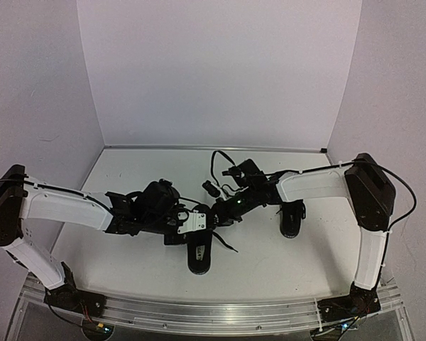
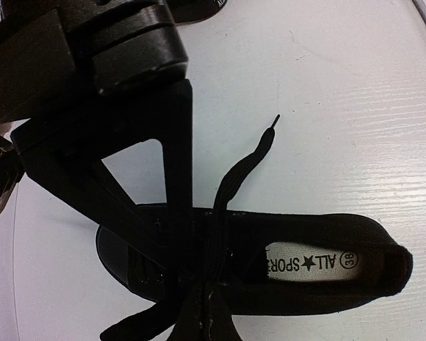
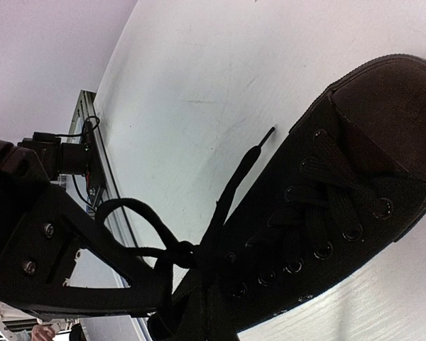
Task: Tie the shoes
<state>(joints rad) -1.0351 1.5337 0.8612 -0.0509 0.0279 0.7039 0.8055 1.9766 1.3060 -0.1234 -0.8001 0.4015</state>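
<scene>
At the centre of the table (image 1: 142,273), I have both arms over the nearer shoe (image 1: 199,254); the other shoe (image 1: 292,219) waits to its right, untied. 1 loose knot (image 3: 184,252) seems formed, a bow is taking shape. The right gripper (image 3: 163,284) is pinched tight on the laces (image 3: 138,209). The left gripper (image 2: 192,266) is fully closed at the eyelets, but I cannot tell what it holds.

2 white-shelled arms (image 1: 64,206), black joints (image 1: 3,206), black cables (image 1: 412,193)

A lab test booth: plain walls (image 1: 220,71) around a white table (image 1: 142,266) with an aluminium rail (image 1: 213,312)
</scene>
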